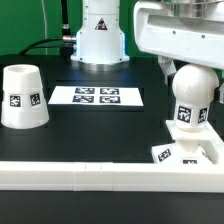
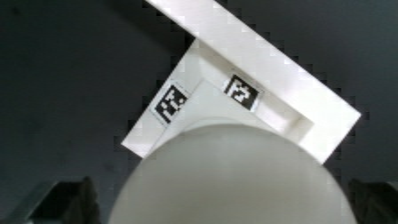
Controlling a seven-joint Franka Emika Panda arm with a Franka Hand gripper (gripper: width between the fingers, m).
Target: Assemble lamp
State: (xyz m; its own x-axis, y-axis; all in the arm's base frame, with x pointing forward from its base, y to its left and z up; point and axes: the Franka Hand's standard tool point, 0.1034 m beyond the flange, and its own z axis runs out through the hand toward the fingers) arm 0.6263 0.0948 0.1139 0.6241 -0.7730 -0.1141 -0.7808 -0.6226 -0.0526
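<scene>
Your claw (image 1: 186,70) is sitting right over the bulb (image 1: 192,95). In the wrist view the round head fills most of the space between two dark finger shapes down at the edges. Honestly, I cannot tell whether the fingers are pinching it or just standing wide on either side. The exterior view doesn't settle it either.

The bulb stands upright with its neck down on the base (image 2: 205,95), over at the exterior view's right, close to the white rail (image 1: 90,175) along the front. So I'd say bulb-into-base is the step you're on. It looks either done or nearly done. Whether the bulb is fully seated isn't something these shots show.

What's left looks like the shade (image 1: 22,97). It's way over on the exterior view's left, wide end down on the table (image 1: 100,135), well apart from the bulb and untouched by anything. The marker board (image 1: 97,96) lies between the two, further back.

Roughly halfway, I'd guess: settle the bulb, then fetch the shade and drop it over the top.
</scene>
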